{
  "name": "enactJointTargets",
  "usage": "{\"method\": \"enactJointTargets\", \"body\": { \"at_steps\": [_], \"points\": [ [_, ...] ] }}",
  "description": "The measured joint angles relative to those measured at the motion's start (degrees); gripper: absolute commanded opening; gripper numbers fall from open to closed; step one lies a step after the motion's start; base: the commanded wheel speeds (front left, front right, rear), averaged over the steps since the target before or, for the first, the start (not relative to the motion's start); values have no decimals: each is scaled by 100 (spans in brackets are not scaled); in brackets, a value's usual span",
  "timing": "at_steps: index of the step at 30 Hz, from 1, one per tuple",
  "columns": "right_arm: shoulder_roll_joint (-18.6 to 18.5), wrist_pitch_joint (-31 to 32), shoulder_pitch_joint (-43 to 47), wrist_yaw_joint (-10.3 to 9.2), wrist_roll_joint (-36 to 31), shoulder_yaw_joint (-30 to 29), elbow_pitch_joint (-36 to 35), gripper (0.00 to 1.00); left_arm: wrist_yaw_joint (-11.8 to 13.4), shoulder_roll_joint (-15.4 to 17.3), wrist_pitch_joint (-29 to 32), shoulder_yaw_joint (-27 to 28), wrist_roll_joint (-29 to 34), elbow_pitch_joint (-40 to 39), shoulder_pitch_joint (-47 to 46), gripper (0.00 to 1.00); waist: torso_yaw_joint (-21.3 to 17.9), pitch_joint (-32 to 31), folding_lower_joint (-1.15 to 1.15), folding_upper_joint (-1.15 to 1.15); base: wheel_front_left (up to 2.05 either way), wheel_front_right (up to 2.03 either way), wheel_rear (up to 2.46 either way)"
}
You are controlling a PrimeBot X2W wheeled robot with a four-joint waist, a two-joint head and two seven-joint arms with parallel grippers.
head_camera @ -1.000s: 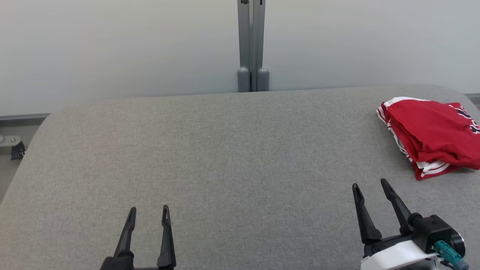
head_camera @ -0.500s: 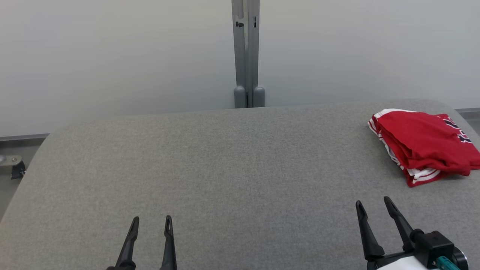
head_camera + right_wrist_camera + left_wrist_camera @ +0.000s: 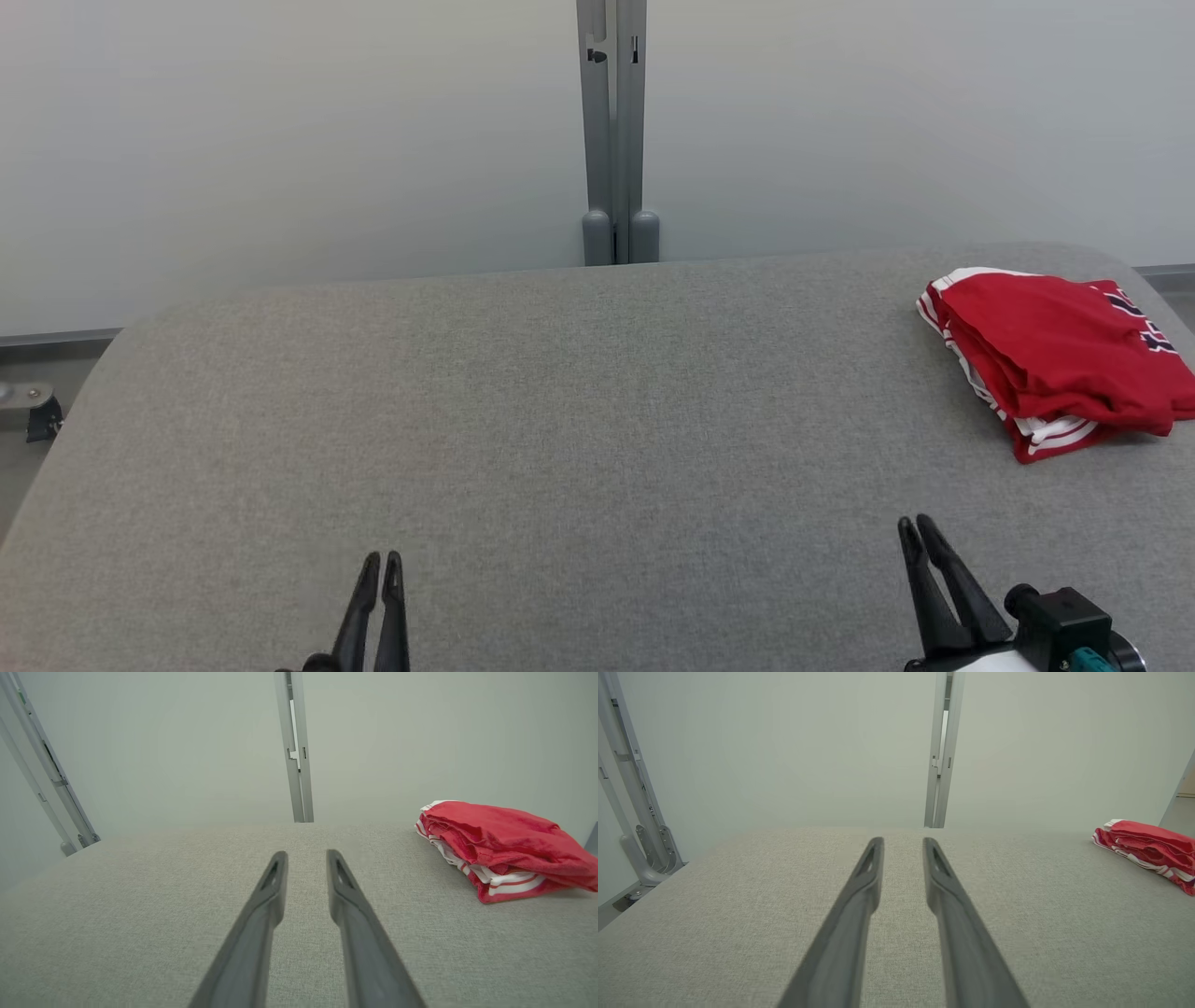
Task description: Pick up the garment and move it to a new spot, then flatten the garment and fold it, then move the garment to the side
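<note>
**Grey counter (image 3: 560,420) with the garment (image 3: 1055,355) set at its right side**

We see a pale wall (image 3: 280,140) and a grey metal post (image 3: 613,140) behind the counter, whose top is a flat, woven, felt-like cloth with rounded corners. The garment is of soft, limp red fabric, trimmed with white stripes and dark lettering; it lies as a thick layered bundle, edges stacked, near the far right corner. The left fingers (image 3: 393,616) rest at the near left, well apart from it; the right fingers (image 3: 934,616) at the near right, nearer but not touching. Both pairs are long, dark and tapered, slotted near the tips; each is drawn narrow, a slim gap showing in the wrist views, and holds nothing. We judge the folding and the move aside done, or nearly so, and the step in hand a retreat. To do it well we would keep both arms clear of the bundle, since such limp layers slide open at a light brush, and check that its right edge, cut off in the head view, sits fully on the counter
</note>
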Motion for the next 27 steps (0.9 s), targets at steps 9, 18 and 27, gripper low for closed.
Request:
{"method": "enactJointTargets", "body": {
  "at_steps": [9,18,27],
  "points": [
    [8,183,-30,0,864,-41,134,0,-31,29,153,86,-903,89,-20,0,-8,52,0,0,0,0,0],
    [-18,385,-227,0,1883,-110,241,0,-186,89,348,227,-1945,276,-260,0,-17,108,0,0,0,0,0],
    [-38,545,-419,-1,2738,-171,319,0,-310,146,504,334,-2809,438,-481,0,-25,161,0,0,0,0,0]
  ]
}}
